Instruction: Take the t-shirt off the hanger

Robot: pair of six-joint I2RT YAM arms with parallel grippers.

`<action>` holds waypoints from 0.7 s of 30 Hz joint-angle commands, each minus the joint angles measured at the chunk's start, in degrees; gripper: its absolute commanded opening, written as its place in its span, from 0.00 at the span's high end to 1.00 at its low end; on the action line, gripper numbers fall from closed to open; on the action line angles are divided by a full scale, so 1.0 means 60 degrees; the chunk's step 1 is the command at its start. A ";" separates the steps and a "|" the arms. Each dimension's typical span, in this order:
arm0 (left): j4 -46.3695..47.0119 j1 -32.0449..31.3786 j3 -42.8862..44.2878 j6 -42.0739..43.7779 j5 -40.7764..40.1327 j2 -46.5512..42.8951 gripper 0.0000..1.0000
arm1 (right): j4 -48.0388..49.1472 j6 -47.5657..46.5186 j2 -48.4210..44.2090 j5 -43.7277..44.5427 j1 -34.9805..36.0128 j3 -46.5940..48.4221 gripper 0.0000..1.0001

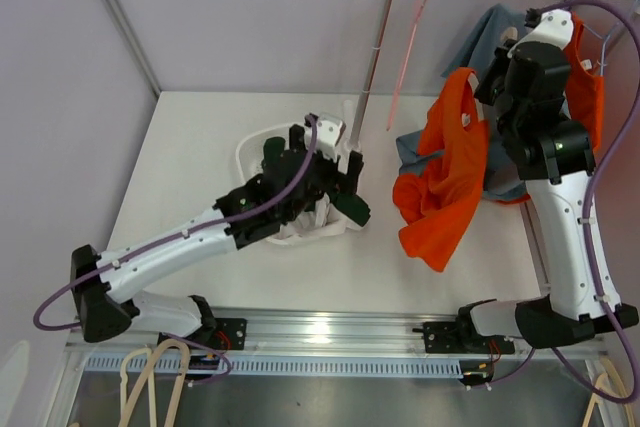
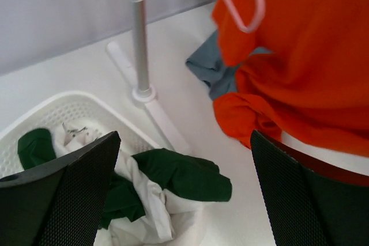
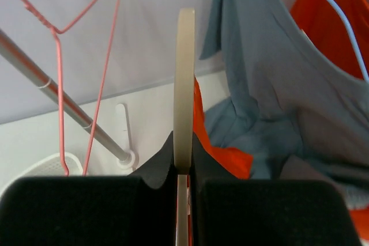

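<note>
Top external view: orange t-shirt (image 1: pixel 447 162) hangs right of the rack pole (image 1: pixel 374 57), long axis running down toward the tabletop (image 1: pixel 200 147).
Right fingers (image 3: pixel 86 211): clamped on the cream hanger (image 3: pixel 184 84), above the shirt.
Left fingers (image 2: pixel 75 194): spread wide, empty, over the basket (image 2: pixel 52 108) beside the pole's foot; the shirt lies to their right.
Nearer the hem: left arm, by judgement.

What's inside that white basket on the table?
The white basket holds crumpled clothes: a dark green garment spilling over the rim, tangled with a white garment. The basket's floor, and anything lower in the pile, is covered by the clothes.
</note>
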 commanded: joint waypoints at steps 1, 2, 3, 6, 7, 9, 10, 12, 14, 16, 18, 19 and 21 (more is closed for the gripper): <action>0.2373 -0.1093 -0.0990 0.1701 -0.0545 -0.1171 0.01 | 0.0134 0.1203 -0.0856 0.2257 0.0362 -0.0121 1.00; 0.3596 -0.1374 -0.2008 0.2081 -0.0603 -0.1420 0.00 | -0.0027 0.1597 -0.0842 0.2550 0.0435 -0.0077 1.00; 0.4131 -0.1623 -0.2338 0.2636 -0.0604 -0.1901 0.00 | -0.0493 0.1847 -0.0798 0.3321 0.0523 0.0242 1.00; 0.5697 -0.2532 -0.3655 0.3225 -0.0590 -0.2548 0.00 | -0.1504 0.2814 -0.0462 0.5222 0.1210 0.0858 1.00; 0.5921 -0.2868 -0.3862 0.3271 -0.0517 -0.2884 0.01 | -0.1726 0.3063 -0.0374 0.5799 0.1444 0.0962 1.00; 0.6040 -0.3119 -0.4346 0.3184 -0.0356 -0.3208 0.00 | -0.2005 0.3313 -0.0154 0.6577 0.2075 0.1065 1.00; 0.5982 -0.3294 -0.4420 0.3111 -0.0210 -0.3514 0.00 | -0.2035 0.3373 -0.0096 0.7016 0.2193 0.1037 1.00; 0.5923 -0.3442 -0.4640 0.3008 0.0565 -0.3736 0.01 | -0.2210 0.3780 -0.0036 0.7326 0.2457 0.1036 1.00; 0.6273 -0.3764 -0.4757 0.3153 0.0917 -0.3795 0.01 | -0.2182 0.3798 0.0051 0.7430 0.2618 0.1051 1.00; 0.6581 -0.3954 -0.4773 0.3490 0.1240 -0.3664 0.01 | -0.2182 0.3901 0.0125 0.7533 0.2692 0.1167 1.00; 0.6787 -0.4013 -0.4656 0.3724 0.1649 -0.3371 0.00 | -0.2254 0.3959 0.0372 0.7679 0.2750 0.1358 1.00; 0.6831 -0.4043 -0.4626 0.3755 0.1869 -0.3269 0.00 | -0.2270 0.3887 0.0490 0.7709 0.2765 0.1446 1.00; 0.6817 -0.4072 -0.4291 0.3711 0.2323 -0.2948 0.00 | -0.2430 0.3915 0.0796 0.7753 0.2823 0.1797 1.00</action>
